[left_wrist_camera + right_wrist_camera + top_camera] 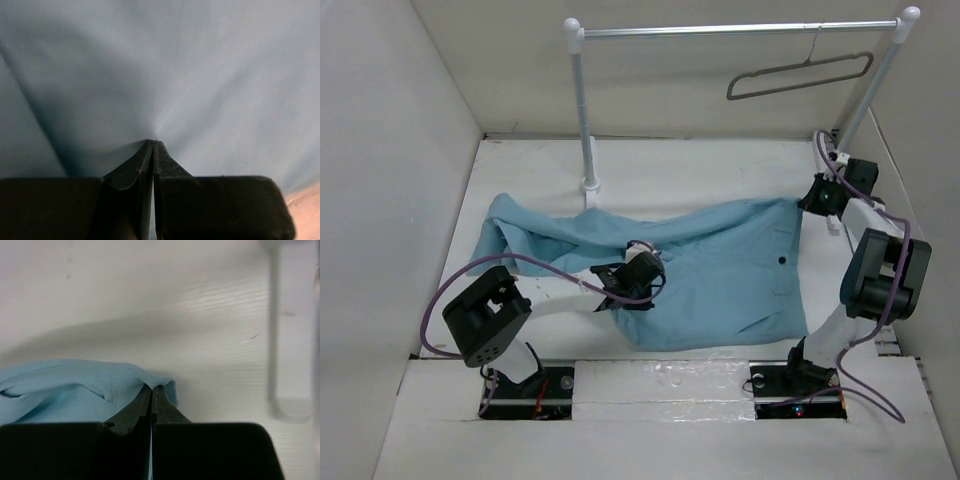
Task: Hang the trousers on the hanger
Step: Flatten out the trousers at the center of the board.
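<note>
Bright, even light; soft shadows; wrist views blurred close up.

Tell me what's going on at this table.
Two robot arms are working on the light-blue trousers, which lie spread out on the table. The left gripper has its fingers shut on a pinch of fabric near the middle of the trousers. The right gripper is shut on the waist corner at the far right. The wire hanger hangs on the rack bar at the back, untouched.
</note>
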You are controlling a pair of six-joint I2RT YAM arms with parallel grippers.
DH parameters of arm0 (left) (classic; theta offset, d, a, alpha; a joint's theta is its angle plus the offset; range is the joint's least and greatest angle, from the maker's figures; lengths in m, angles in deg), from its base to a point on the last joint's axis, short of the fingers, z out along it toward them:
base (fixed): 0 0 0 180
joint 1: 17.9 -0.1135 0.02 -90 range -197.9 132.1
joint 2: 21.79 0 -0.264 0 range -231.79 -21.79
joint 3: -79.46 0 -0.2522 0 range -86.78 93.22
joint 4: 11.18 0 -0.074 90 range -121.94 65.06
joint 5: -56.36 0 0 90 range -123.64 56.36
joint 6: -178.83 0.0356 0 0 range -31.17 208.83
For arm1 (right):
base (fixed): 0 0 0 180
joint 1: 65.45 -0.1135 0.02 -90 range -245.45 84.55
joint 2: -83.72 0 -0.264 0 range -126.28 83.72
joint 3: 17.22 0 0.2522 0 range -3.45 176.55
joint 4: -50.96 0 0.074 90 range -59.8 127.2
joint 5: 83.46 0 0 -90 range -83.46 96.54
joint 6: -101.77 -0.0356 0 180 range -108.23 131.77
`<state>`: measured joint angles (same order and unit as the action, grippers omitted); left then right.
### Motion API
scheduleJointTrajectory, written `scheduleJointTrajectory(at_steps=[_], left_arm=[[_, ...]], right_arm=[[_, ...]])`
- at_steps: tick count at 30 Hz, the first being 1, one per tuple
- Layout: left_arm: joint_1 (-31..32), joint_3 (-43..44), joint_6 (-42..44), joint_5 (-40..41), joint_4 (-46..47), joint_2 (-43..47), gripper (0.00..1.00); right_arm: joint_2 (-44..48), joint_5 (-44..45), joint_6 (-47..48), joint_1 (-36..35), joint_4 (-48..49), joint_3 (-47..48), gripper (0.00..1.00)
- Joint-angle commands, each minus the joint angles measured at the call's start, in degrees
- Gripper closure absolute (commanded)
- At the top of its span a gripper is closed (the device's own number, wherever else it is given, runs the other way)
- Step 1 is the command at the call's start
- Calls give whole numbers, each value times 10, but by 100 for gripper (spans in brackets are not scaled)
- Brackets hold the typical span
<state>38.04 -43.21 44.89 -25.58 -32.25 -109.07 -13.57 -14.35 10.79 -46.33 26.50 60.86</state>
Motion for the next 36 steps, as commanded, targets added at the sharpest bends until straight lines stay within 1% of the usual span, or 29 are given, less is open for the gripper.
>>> scheduleJointTrajectory(at_steps=[1,2,3,4,5,6,7,8,9,11,12,13,14,15,16,18,19,20,21,22,23,24,25,27,28,29,32,33,36], left_arm=[[24,25,5,-11,-53,26,100],[24,41,5,-19,-54,26,100],[32,52,5,-36,-54,23,100],[40,61,6,-41,-58,19,99],[40,83,6,-44,-65,19,90],[40,92,10,-47,-68,18,72],[40,101,11,-48,-72,19,63],[40,117,13,-45,-78,21,53],[40,125,14,-23,-85,25,38],[40,154,23,13,-116,39,32],[40,161,25,60,-130,46,32],[33,167,22,90,-146,64,33],[22,165,6,114,-171,78,34],[-9,158,-3,157,-178,95,36],[-33,148,-12,172,-184,136,37],[-102,103,-33,170,-189,186,37],[-189,87,-34,160,-183,238,37],[-236,54,-35,149,-172,264,37],[-282,37,-39,119,-165,293,33],[-382,21,-36,97,-155,345,31],[-432,-7,-33,71,-133,367,28],[-470,-14,-34,43,-128,383,21],[-479,-5,-46,70,-142,377,16],[-491,13,-53,93,-160,361,12],[-505,17,-57,95,-158,352,12],[-537,19,-56,93,-148,351,13],[-579,35,-62,121,-152,341,17],[-579,43,-55,162,-151,330,17],[-579,51,-41,178,-139,308,16]], right_arm=[[-46,114,43,0,-41,101,100],[-55,154,51,-9,-55,142,100],[-71,172,55,-9,-84,163,93],[-75,182,59,-15,-97,178,69],[-76,193,62,-21,-108,189,59],[-67,194,64,-21,-127,197,52],[-55,191,64,-29,-131,190,43],[-37,181,62,-42,-131,175,41],[-16,169,61,-51,-115,125,40],[68,133,50,-78,-90,59,41],[97,123,49,-123,-72,27,45],[149,116,49,-152,-65,-31,64],[172,97,45,-184,-58,-58,80],[193,82,45,-255,-45,-83,94],[211,74,46,-294,-44,-119,100],[253,63,48,-374,-46,-142,100],[263,60,49,-444,-51,-148,100],[275,67,47,-477,-59,-155,100],[278,71,48,-508,-69,-158,93],[279,73,48,-561,-74,-160,72],[277,83,50,-586,-83,-161,62],[270,81,51,-606,-84,-165,55],[264,75,53,-623,-79,-170,45],[239,59,49,-671,-71,-172,40],[232,55,48,-688,-67,-169,38],[223,51,53,-727,-65,-165,38],[188,70,62,-785,-66,-134,36],[164,80,63,-817,-72,-120,35],[137,101,62,-828,-75,-109,34]])
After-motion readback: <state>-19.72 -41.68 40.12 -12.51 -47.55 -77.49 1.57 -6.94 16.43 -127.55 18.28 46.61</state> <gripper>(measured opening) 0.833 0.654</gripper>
